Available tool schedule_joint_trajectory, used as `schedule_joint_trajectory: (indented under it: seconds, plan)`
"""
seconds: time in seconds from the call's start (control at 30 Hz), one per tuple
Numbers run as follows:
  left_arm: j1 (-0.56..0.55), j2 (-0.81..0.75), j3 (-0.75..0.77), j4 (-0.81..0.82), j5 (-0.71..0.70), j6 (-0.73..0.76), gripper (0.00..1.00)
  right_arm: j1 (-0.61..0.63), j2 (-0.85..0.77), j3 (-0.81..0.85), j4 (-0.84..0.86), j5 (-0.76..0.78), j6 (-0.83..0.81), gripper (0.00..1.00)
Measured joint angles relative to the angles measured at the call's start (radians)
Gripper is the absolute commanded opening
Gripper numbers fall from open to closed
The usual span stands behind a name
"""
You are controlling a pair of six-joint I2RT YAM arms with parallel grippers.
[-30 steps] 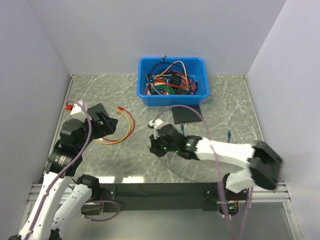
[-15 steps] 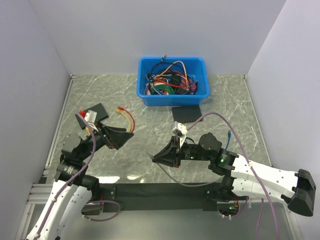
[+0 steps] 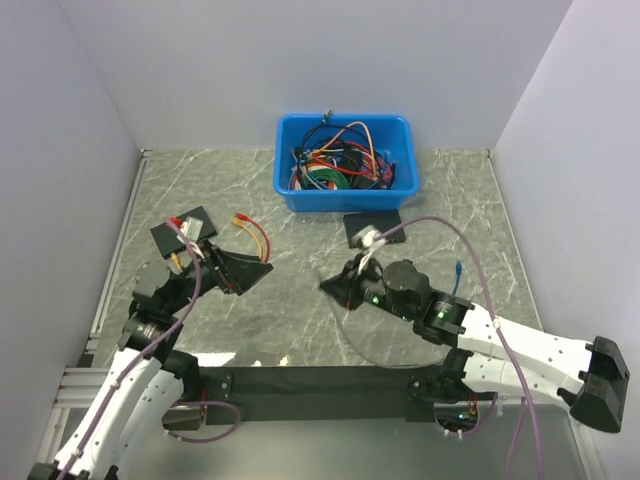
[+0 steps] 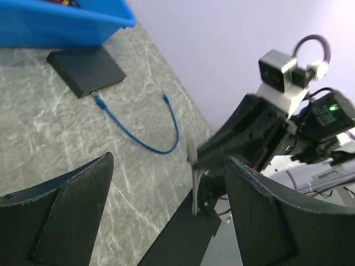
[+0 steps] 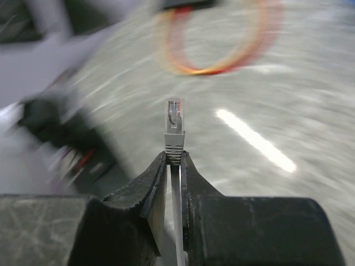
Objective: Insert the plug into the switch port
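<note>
**Plug (image 4: pixel 99 101) Held in the Right Hand**

From above, the left hand (image 3: pixel 255 272) hung at centre-left and the right hand (image 3: pixel 330 285) near the middle. The blue cable (image 3: pixel 457 270) showed at right on the bench (image 3: pixel 200 180), below the blue bin (image 3: pixel 340 200).

The left wrist view showed that hand's fingers (image 4: pixel 61 210) spread wide, holding nothing. The plug was held up in the right hand, not inserted.

The right wrist view was blurred. It showed the right hand pinched tight on a white cable (image 5: pixel 174 141), whose clear connector pointed up the frame.
</note>
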Motion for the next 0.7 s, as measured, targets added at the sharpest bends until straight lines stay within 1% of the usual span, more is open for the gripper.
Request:
schedule_joint_trajectory:
  seconds: [0.07, 0.17, 0.27, 0.33, 0.43, 0.53, 0.63, 0.7]
  plan:
    - [-0.008, 0.031, -0.022, 0.016, -0.019, -0.001, 0.87, -0.052, -0.003, 0.013, -0.072, 0.105, 0.026, 0.00]
    - [-0.033, 0.111, -0.060, 0.067, -0.058, -0.004, 0.87, -0.188, -0.005, 0.034, -0.160, 0.208, 0.079, 0.00]
    - [-0.083, 0.233, -0.072, 0.130, -0.115, -0.005, 0.88, -0.354, 0.011, 0.056, -0.247, 0.296, 0.146, 0.00]
    - [-0.135, 0.350, -0.068, 0.174, -0.169, -0.003, 0.88, -0.447, 0.045, 0.076, -0.286, 0.323, 0.182, 0.00]
    - [-0.203, 0.544, -0.018, 0.202, -0.237, 0.010, 0.88, -0.573, 0.141, 0.109, -0.326, 0.348, 0.225, 0.00]
    - [-0.249, 0.760, 0.069, 0.259, -0.285, 0.019, 0.86, -0.666, 0.264, 0.152, -0.367, 0.359, 0.249, 0.00]
    - [-0.263, 0.925, 0.147, 0.312, -0.315, 0.019, 0.86, -0.737, 0.393, 0.215, -0.396, 0.354, 0.257, 0.00]
    - [-0.266, 1.007, 0.193, 0.330, -0.335, 0.023, 0.85, -0.781, 0.479, 0.268, -0.408, 0.348, 0.253, 0.00]
